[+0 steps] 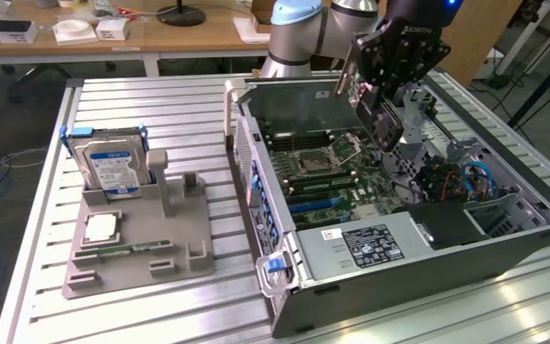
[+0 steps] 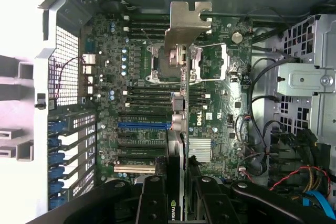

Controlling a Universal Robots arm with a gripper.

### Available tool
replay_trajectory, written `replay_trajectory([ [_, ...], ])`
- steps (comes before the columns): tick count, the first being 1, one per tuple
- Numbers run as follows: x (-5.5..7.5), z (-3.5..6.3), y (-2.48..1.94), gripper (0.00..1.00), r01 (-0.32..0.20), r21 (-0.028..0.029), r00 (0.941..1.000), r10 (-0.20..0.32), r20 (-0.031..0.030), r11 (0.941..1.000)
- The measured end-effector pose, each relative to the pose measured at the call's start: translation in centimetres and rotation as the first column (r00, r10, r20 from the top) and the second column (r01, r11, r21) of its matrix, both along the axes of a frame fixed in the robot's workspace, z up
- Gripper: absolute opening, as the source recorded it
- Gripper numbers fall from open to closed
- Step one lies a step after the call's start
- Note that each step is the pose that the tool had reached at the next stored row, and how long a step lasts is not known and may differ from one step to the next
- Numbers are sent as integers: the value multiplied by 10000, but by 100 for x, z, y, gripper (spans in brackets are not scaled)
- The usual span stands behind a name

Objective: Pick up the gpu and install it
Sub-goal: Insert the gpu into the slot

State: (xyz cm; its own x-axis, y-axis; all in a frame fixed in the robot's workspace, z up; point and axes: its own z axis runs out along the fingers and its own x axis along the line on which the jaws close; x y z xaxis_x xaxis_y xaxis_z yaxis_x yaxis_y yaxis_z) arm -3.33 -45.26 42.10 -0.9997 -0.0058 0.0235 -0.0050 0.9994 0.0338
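My gripper [image 1: 378, 86] hangs over the open computer case [image 1: 428, 276] and is shut on the gpu [image 1: 378, 120]. The card is tilted in the air above the motherboard [image 1: 328, 175], clear of the slots. In the wrist view the gpu [image 2: 178, 129] shows edge-on between my black fingers [image 2: 152, 203]. Its silver end bracket [image 2: 186, 24] points away over the processor socket. The gripper [image 2: 178, 195] clamps the card from both sides. A blue expansion slot [image 2: 144, 126] lies on the board just beside the card's edge.
A grey fixture tray [image 1: 137, 247] at the exterior view's left carries a hard drive [image 1: 112, 165], a processor chip [image 1: 100, 228] and a narrow memory strip [image 1: 122, 251]. Inside the case are a drive cage [image 2: 304, 82], cable bundles [image 2: 262, 129] and a power supply [image 1: 366, 244].
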Motion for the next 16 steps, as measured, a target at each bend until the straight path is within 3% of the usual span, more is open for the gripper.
replay_trajectory([
  [7,0,-2,0,26,-771,0,9970,771,0,9970],
  [16,1,-6,0,26,-1699,-1,9855,1699,0,9855],
])
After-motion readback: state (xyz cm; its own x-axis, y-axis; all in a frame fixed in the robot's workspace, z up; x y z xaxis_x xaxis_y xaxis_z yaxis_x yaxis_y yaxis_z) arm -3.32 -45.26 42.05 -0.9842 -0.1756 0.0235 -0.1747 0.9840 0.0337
